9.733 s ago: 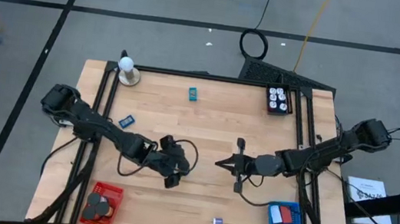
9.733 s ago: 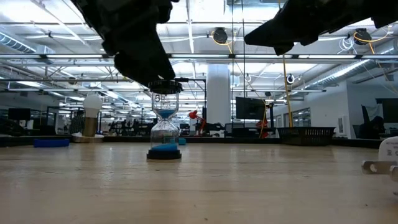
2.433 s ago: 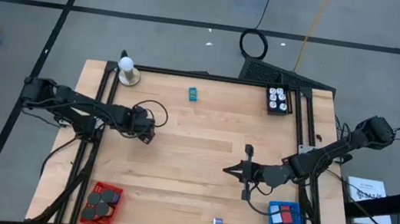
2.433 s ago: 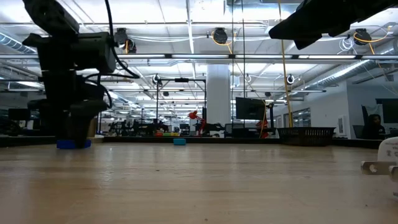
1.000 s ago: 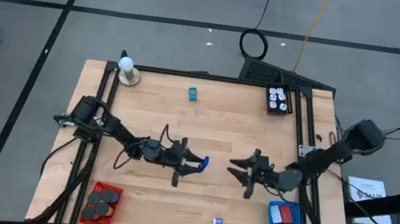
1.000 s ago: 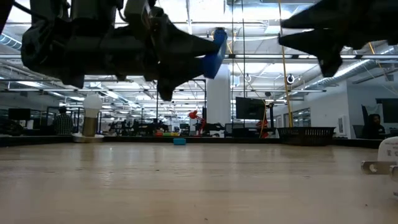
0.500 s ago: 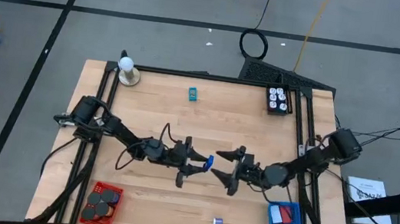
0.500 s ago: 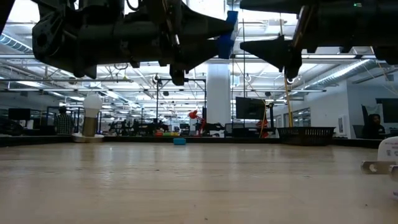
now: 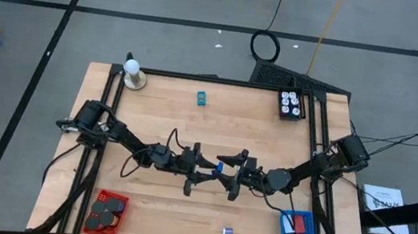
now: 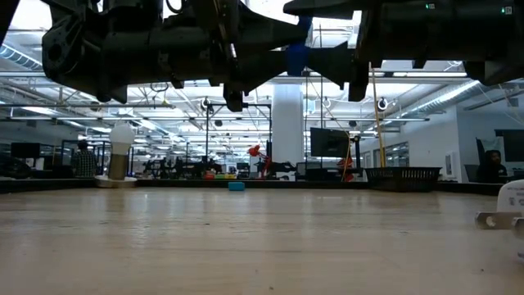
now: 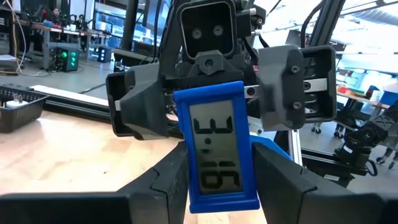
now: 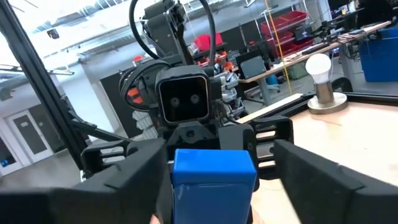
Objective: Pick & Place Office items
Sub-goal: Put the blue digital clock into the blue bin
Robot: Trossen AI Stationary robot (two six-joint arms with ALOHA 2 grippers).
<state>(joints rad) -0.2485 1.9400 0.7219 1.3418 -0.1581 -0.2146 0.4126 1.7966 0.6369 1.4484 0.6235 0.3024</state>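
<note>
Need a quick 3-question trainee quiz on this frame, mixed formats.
1. True or false: the blue timer lies on the table.
2. Which gripper holds the timer? A) left gripper B) right gripper C) neither
3. Fill in: the red basket holds black ____.

Key:
1. False; it is held in the air between the two grippers.
2. A; the right gripper's fingers stand open around it.
3. discs.
</note>
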